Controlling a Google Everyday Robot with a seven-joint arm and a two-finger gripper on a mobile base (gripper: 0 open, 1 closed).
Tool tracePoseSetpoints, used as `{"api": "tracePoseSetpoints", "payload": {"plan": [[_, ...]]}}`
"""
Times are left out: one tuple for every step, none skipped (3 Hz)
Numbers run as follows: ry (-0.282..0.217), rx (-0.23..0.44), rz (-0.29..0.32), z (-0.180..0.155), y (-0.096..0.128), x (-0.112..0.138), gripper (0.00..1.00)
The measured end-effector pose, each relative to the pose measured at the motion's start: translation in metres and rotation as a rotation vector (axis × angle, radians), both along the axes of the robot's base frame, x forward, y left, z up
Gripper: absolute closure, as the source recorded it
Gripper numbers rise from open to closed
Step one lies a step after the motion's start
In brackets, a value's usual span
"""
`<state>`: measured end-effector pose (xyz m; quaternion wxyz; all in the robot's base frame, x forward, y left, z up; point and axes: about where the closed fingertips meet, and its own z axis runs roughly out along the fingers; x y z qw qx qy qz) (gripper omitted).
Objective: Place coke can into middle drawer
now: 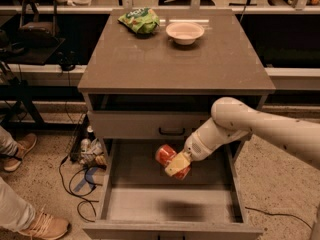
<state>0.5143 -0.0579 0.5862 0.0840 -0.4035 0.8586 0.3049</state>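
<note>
The coke can [164,155], orange-red, lies tilted in my gripper [176,166], which is shut on it. The white arm [260,129] reaches in from the right. The can hangs above the back part of the open middle drawer [165,204], a wide grey box pulled out at the bottom of the cabinet. A dark shadow of the can lies on the drawer floor. Above it is a shut drawer front with a small black handle [172,131].
On the cabinet top [175,64] lie a green snack bag [139,20] and a white round bowl [185,32] at the back. A person's shoes [42,226] and cables [80,174] are on the floor at the left.
</note>
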Motion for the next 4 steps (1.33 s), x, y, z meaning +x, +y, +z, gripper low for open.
{"api": "tracePoseSetpoints", "payload": {"plan": [[0.089, 0.007, -0.086, -0.062, 0.006, -0.007, 1.0], [0.151, -0.003, -0.18, -0.115, 0.017, -0.005, 0.83], [0.194, -0.008, -0.245, -0.152, 0.028, -0.003, 0.6], [0.218, -0.009, -0.287, -0.176, 0.036, 0.002, 0.29]]}}
